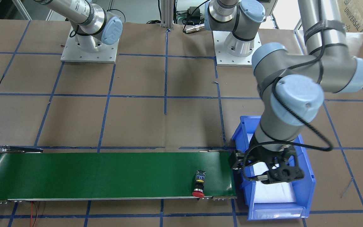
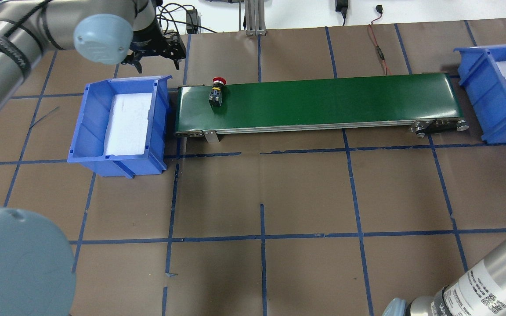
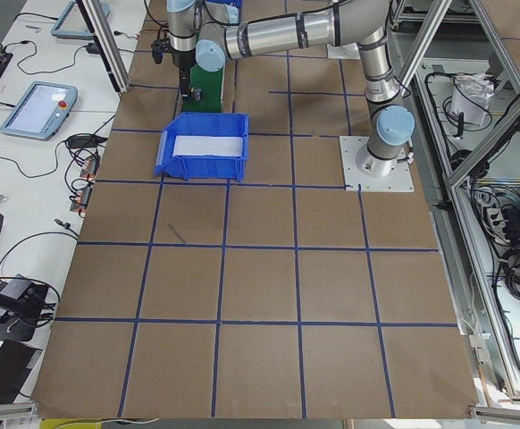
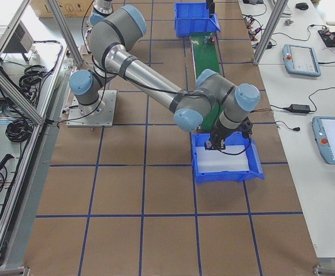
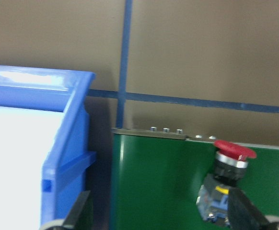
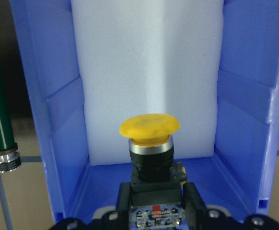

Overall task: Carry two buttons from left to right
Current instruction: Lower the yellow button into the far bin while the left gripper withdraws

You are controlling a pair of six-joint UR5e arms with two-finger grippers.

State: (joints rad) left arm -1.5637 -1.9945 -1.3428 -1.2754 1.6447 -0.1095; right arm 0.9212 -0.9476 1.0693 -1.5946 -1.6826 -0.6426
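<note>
While the right claw (image 6: 157,203) is clenching the yellow-capped black push-button (image 6: 149,139) above a blue plastic bin's (image 6: 58,124) white foam (image 6: 149,62), the left claw (image 5: 163,216) is hanging released, and the red-capped black push-button (image 5: 227,175) is lying near it, lower down, on the green conveyor belt (image 5: 158,177).

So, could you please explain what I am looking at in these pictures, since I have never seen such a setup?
This is a robot: two arms bolted to a table, each ending in a two-fingered hand. Four pictures come from fixed cameras: across the table, behind the robot, and at either end. Two come from cameras on the wrists. On the table sits a green conveyor belt with a foam-lined blue bin at each end. A red button lies on the belt near the left bin; the left hand hangs open and empty close by. The right hand grips a yellow button above the right bin.
</note>
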